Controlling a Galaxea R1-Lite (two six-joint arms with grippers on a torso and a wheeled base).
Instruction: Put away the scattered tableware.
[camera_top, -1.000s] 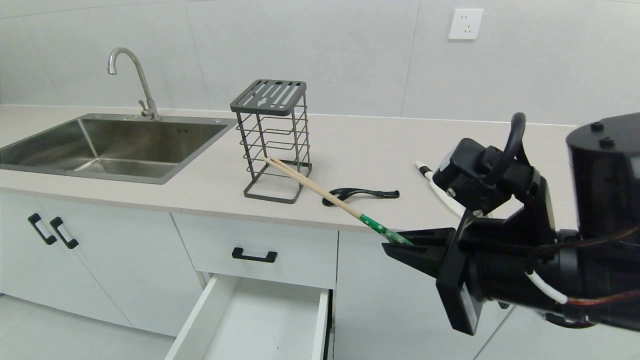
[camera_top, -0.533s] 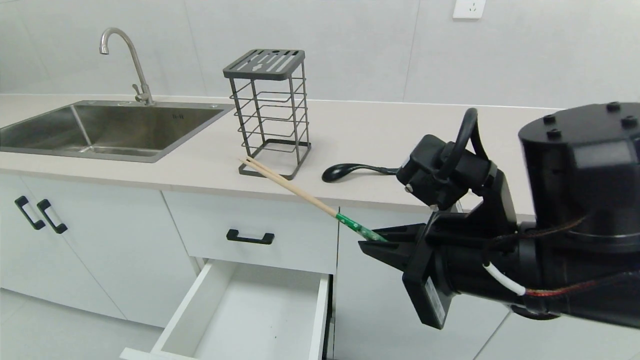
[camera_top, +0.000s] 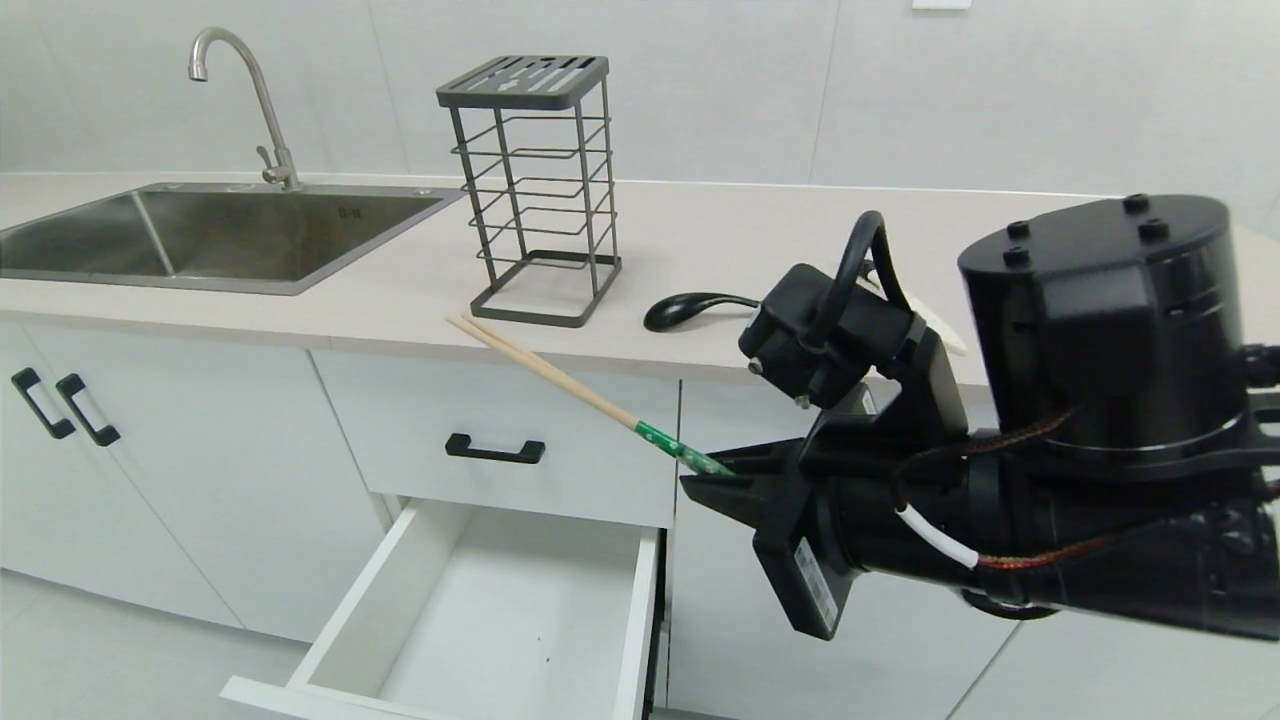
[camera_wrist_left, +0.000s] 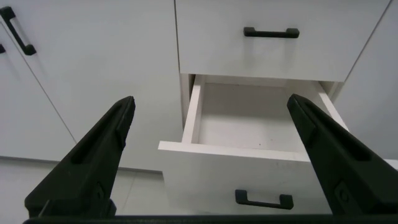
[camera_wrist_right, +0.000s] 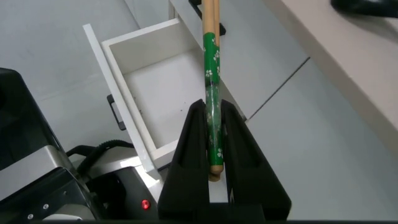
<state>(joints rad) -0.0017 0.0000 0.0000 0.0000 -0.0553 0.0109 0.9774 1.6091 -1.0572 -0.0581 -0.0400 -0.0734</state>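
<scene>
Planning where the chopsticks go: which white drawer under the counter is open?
The lower white drawer, pulled out; the upper white drawer directly above, with its black bar handle, is shut.

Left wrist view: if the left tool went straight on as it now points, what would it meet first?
Probably the open drawer, which lies between the left tool's open fingers; whether its front rim or inside comes first is unclear.

The pale wooden chopsticks (camera_top: 560, 378) have green ends with a white flower print; glossy black spoon (camera_top: 675, 312); dark grey wire rack (camera_top: 525, 82); beige bench (camera_top: 700, 230); white open drawer (camera_top: 350, 615).
</scene>
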